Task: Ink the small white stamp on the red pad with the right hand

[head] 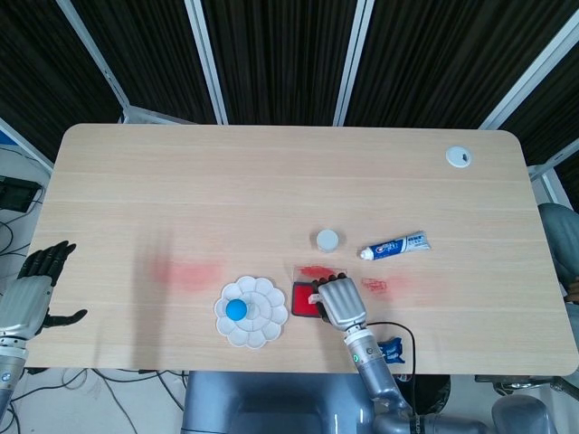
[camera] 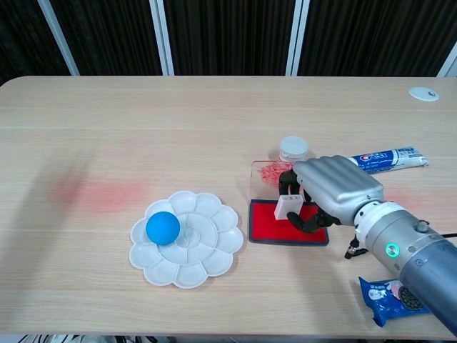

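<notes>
Left hand (head: 34, 294) hangs off the tabletop's (camera: 214, 114) left edge, fingers apart, holding nothing. White palette (camera: 187, 237) carries a blue ball (camera: 163, 227) near the front edge. Just to its right lies the red pad (camera: 270, 226); the small white stamp (camera: 287, 206) stands on it, gripped by the right hand (camera: 332, 191). Toothpaste tube (camera: 389, 158) lies farther right.
</notes>
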Robot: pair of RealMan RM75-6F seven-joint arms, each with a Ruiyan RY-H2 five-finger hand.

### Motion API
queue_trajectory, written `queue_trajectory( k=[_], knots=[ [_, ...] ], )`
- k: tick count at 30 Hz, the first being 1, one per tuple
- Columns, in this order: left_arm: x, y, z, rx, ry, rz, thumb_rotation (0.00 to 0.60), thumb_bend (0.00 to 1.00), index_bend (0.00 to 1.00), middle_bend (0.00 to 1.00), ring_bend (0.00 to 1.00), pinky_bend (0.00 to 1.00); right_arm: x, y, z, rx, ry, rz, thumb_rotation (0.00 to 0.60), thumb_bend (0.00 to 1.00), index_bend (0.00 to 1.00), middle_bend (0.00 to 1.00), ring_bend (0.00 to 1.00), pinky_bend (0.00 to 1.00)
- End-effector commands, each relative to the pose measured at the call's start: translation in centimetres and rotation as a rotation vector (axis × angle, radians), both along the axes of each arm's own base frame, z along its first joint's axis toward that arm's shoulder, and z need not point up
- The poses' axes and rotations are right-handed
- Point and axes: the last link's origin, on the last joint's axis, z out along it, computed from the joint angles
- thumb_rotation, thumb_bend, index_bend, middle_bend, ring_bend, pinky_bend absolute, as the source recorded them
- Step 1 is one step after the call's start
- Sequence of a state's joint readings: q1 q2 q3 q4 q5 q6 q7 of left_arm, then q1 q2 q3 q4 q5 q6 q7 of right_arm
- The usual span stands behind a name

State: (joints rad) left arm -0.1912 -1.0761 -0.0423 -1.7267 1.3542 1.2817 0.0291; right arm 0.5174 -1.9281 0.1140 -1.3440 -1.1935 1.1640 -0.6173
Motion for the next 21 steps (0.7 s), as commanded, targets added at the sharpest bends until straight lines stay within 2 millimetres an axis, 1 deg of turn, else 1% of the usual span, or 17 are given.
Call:
queue_trajectory(
  k=[1,8,15,21],
  knots=[
    [0.0,0.0,0.0,0.000,-0.004,0.002,0.600,0.00,0.00,0.00,0.00,0.00,-0.1,0.0,0.0,0.002,0.003,-0.004,0.600,0.63,0.77,0.61,0.48,0.44],
    [0.0,0.0,0.1,0.000,-0.004,0.000,0.600,0.00,0.00,0.00,0.00,0.00,0.1,-0.1,0.4,-0.011,-0.010,0.003,0.600,0.63,0.77,0.61,0.48,0.44],
    [0.0,-0.1,0.0,0.000,-0.001,-0.003,0.600,0.00,0.00,0.00,0.00,0.00,1.0,-0.5,1.6,-0.044,-0.042,0.018,0.600,0.63,0.77,0.61,0.48,0.44],
    [0.0,-0.1,0.1,0.004,0.000,-0.002,0.600,0.00,0.00,0.00,0.00,0.00,1.1,-0.7,1.5,-0.043,-0.035,0.013,0.600,0.63,0.77,0.61,0.48,0.44]
  ],
)
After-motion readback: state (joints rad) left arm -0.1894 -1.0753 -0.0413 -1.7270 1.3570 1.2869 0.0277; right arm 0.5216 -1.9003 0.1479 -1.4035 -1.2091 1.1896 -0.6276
